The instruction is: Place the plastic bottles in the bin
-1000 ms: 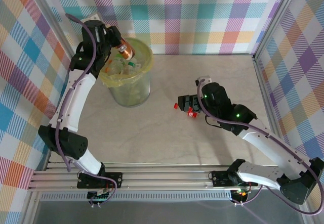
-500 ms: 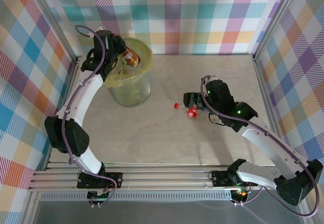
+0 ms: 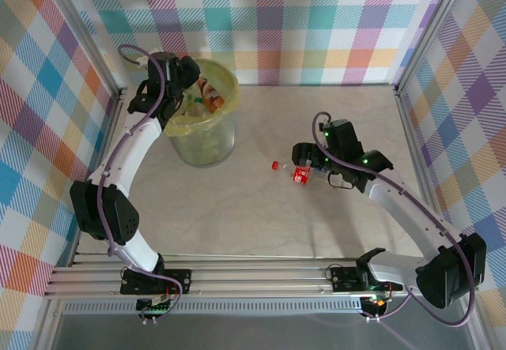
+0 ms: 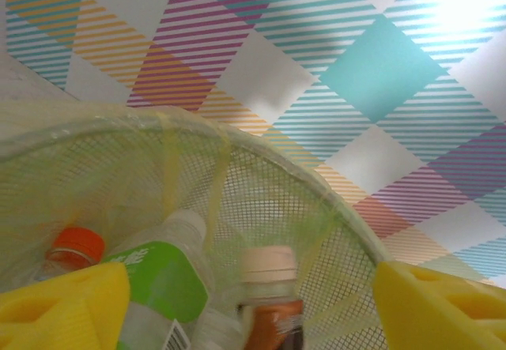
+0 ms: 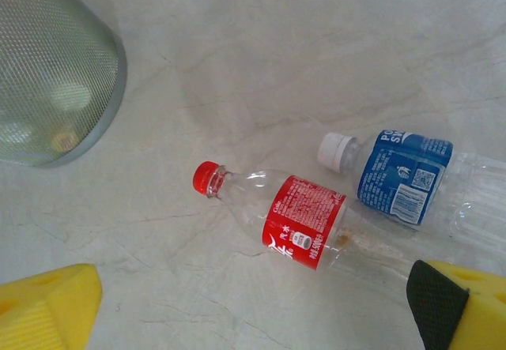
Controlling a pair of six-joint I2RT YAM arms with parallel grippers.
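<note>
The bin (image 3: pixel 204 141) stands at the back left, lined with a yellow-green bag. My left gripper (image 3: pixel 188 77) hangs open over its far-left rim (image 4: pixel 237 141). Below its spread yellow fingers (image 4: pixel 63 302) lie a brown-label bottle (image 4: pixel 273 306), a green-label bottle (image 4: pixel 150 287) and an orange cap (image 4: pixel 77 246), all inside the bin. A red-label bottle (image 3: pixel 300 175) with a red cap lies on the table. My right gripper (image 3: pixel 304 156) is open well above it. In the right wrist view the red-label bottle (image 5: pixel 304 222) lies next to a blue-label bottle (image 5: pixel 403 178).
The bin's mesh wall (image 5: pixel 47 73) shows at the upper left of the right wrist view. Checkered walls close in the marble table (image 3: pixel 237 216) on three sides. An aluminium rail (image 3: pixel 237 275) runs along the near edge.
The left gripper moved over the bin and let go of the brown-label bottle, which now lies inside. The right gripper came down slightly to the right of the red-label bottle.
</note>
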